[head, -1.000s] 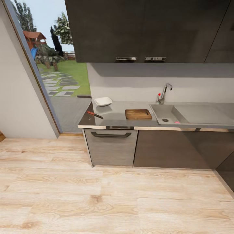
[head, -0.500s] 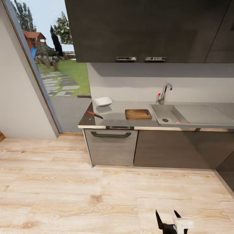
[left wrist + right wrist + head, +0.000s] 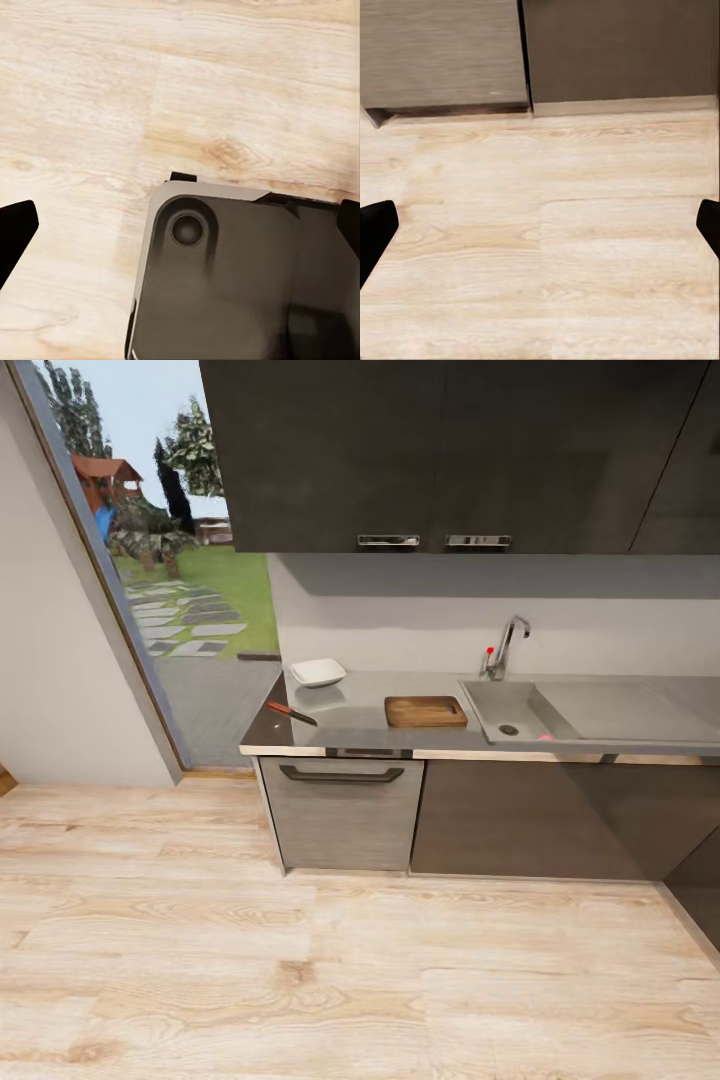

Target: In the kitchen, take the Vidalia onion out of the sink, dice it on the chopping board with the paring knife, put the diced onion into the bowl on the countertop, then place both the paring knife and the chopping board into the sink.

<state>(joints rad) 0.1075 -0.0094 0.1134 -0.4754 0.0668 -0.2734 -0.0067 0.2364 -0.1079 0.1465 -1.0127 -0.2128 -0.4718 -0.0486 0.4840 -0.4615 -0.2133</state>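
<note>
Ahead, in the head view, the bench (image 3: 350, 732) runs along the wall over dark cabinets (image 3: 530, 820), well away across the wood floor (image 3: 300, 960). On it the chopping board (image 3: 426, 711) lies flat just beside the sink (image 3: 500, 705), between the sink and the paring knife (image 3: 291, 712), which lies near the bench's window end. The bowl (image 3: 317, 673) stands behind the knife, nearer the wall. A pinkish bit of the Vidalia onion (image 3: 545, 737) shows at the sink's near wall, beside the drain. The tap (image 3: 505, 647) rises behind the basin.

From the left wrist, the left jaws (image 3: 180, 232) stand wide apart and hold nothing; one dark fingertip (image 3: 15, 229) shows at each picture edge. Between and beyond them sit the dark robot base (image 3: 240, 277) and the floor.

From the right wrist, the right jaws (image 3: 540, 229) are likewise spread wide and empty, a fingertip (image 3: 373, 229) at each edge. Between them lies bare floor; farther beyond them stand the cabinet fronts (image 3: 615, 49).
</note>
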